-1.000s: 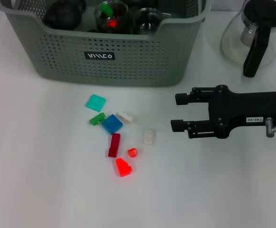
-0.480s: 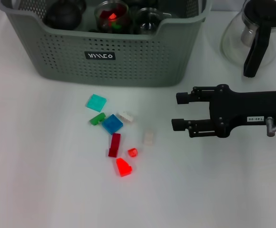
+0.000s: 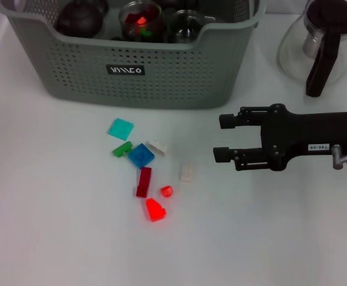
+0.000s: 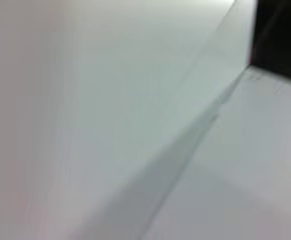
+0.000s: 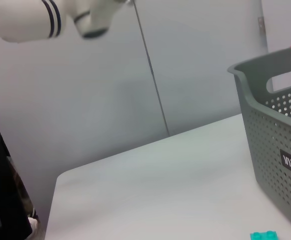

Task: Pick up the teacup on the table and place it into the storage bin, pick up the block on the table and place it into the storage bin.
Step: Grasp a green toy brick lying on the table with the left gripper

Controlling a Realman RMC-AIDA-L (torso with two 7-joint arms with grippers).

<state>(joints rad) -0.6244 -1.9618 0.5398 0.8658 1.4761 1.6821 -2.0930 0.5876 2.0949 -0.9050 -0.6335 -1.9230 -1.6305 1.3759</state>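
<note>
Over the white table, right of the scattered blocks: right gripper, black, fingers pointing toward the pieces, jaws spread with a clear gap between the two tips, holding nothing and touching nothing. On the gripper body, a small white sticker with print too small to read.

Nearest the fingertips, just beyond them: a pale translucent block, lying flat and apart from the tips. Farther out from the jaws: small red bead-like piece, bright red wedge, dark red long brick, blue square block, whitish small brick, green block, teal flat plate; also seen in the right wrist view as a teal studded piece.

Beyond the blocks, away from the jaws: storage bin, grey-green, perforated, cut-out handles, standing on the table. Inside it: dark round teapot, glass cup holding red and green pieces, second glass cup. On its front wall, black label with white lettering, not legible with certainty.

Behind the gripper body, beside the bin: glass teapot with black lid and handle.

Left gripper out of sight; left wrist view only blurred pale surfaces.
</note>
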